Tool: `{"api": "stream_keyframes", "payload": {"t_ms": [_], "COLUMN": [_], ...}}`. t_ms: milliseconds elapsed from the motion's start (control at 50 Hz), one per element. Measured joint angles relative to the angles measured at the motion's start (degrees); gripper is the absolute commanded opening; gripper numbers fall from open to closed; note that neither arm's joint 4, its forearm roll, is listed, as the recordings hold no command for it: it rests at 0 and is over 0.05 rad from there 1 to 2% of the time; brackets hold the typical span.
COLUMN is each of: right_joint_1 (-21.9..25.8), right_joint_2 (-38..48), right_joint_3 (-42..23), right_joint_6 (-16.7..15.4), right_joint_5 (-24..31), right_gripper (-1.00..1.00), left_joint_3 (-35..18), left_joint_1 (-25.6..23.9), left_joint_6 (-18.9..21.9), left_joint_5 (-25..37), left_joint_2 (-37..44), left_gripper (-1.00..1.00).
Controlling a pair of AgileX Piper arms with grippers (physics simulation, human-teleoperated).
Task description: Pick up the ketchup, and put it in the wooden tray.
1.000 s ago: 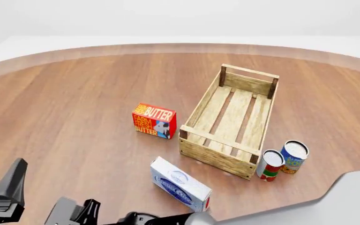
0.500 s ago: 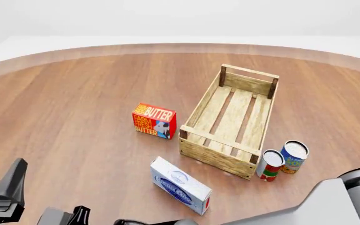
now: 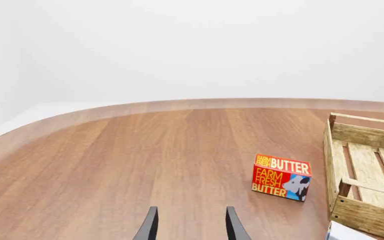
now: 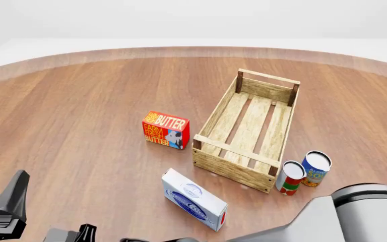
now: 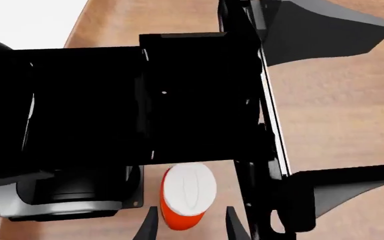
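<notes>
The ketchup shows only in the right wrist view: an orange-red bottle with a white cap, seen from above. It stands just past the tips of my open right gripper, in line with the gap between the fingers and not held. It is out of sight in the front view. The wooden tray lies right of centre in the front view, with nothing in it, and shows in the left wrist view. My left gripper is open and empty over bare table.
A red butter box stands left of the tray. A white-and-blue box lies near the tray's near-left corner. Two cans stand at its near-right corner. The right gripper's black body fills the right wrist view. The right arm crosses the near edge.
The right arm has swung further left along the near edge. Its gripper has sunk almost out of the front view, and its thick grey link has come up at the lower right.
</notes>
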Motion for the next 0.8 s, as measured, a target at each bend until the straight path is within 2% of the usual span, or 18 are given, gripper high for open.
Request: {"api": "stream_keyframes", "payload": {"t_ms": [440, 460, 800], "right_joint_1": [-0.16, -0.18, 0.17], "right_joint_2": [1.87, 1.92, 1.89], "right_joint_3": [-1.97, -2.04, -1.66], "right_joint_6": [-1.92, -2.01, -3.71], "right_joint_5": [-0.29, -0.29, -0.79], "right_gripper": [1.0, -1.0, -1.0], "left_joint_3": [0.0, 0.0, 0.0], "left_joint_1": [0.0, 0.0, 0.0], "left_joint_6": [0.0, 0.0, 0.0], "left_joint_5": [0.0, 0.0, 0.0], "left_joint_2": [0.0, 0.0, 0.0], "left_gripper": [1.0, 1.0, 1.0]}}
